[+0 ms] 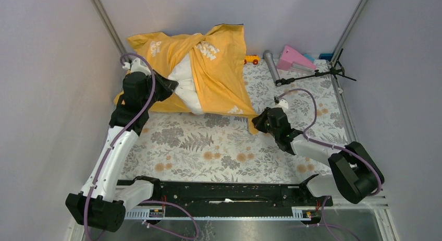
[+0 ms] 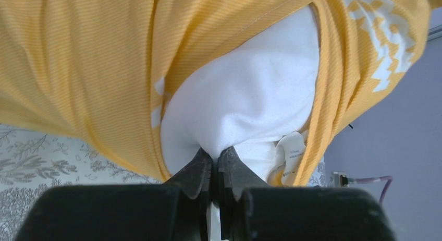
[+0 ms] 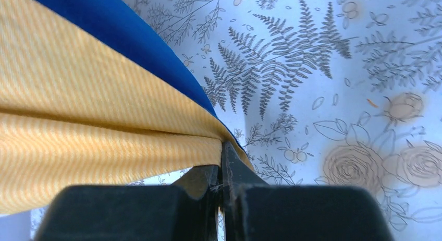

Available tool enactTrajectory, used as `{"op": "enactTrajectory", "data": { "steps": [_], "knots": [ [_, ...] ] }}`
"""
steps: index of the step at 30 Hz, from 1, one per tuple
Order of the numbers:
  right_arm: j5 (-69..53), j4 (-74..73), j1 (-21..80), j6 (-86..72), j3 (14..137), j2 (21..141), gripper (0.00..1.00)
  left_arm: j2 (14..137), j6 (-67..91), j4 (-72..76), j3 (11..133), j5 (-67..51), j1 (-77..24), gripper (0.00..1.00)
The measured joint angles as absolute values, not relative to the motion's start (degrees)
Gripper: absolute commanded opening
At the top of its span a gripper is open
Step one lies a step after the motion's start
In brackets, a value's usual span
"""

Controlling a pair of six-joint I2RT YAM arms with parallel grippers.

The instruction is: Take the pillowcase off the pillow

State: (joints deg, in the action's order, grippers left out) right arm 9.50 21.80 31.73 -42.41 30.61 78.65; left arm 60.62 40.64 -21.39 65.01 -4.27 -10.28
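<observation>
Pillow is held up above the far-left quarter of the worktop, close to the back wall. Pillowcase wraps most of it, twisted and bunched. A gap in the yellow-orange fabric bares a white strip of pillow down the middle. White lettering shows on the case's upper face. A blue underside shows in the right wrist view.

Left end effector: fingers together, pinching a fold of the bare white pillow fabric at the gap, over the worktop's left side. A small white sewn-in label hangs just beside the pinch.

Right end effector: fingers clamped on one corner of the pillowcase, a little right of the worktop's middle. The corner is drawn out from the bulk, with the fabric stretched between grip and pillow.

A grey-and-orange floral cloth covers the worktop. Along its far-right edge sit a small orange toy car, a grey tube, a pink wedge and a black stand lying down.
</observation>
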Motion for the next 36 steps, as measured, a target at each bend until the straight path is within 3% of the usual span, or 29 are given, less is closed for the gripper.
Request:
{"op": "enactTrajectory", "data": {
  "steps": [9, 11, 13, 14, 18, 24, 36],
  "knots": [
    [8.8, 24.2, 30.2, -47.1, 24.9, 71.9, 0.03, 46.2, 44.1, -20.7, 53.9, 0.1, -9.7, 0.00],
    [7.9, 24.7, 30.1, -46.5, 23.7, 69.9, 0.23, 43.2, 44.9, -18.4, 50.7, -0.7, -9.6, 0.00],
    [6.5, 25.6, 29.5, -44.4, 22.3, 68.1, 0.51, 40.3, 45.9, -13.4, 45.4, -2.5, -9.0, 0.00],
    [6.0, 26.2, 28.8, -43.1, 21.3, 67.3, 0.58, 39.2, 46.6, -10.2, 42.3, -3.5, -8.6, 0.00],
    [0.8, 29.7, 26.0, -37.4, 15.3, 64.8, 0.70, 38.7, 48.9, 2.3, 31.4, -8.9, -6.4, 0.00],
    [-2.2, 33.2, 32.7, -30.5, 14.6, 63.2, 0.99, 47.9, 51.7, 21.0, 15.1, -18.3, -9.7, 0.00],
    [-7.1, 38.3, 36.9, -25.3, 17.2, 70.3, 1.00, 49.1, 42.0, 36.2, 9.2, -23.1, -13.1, 0.00]
  ]
}}
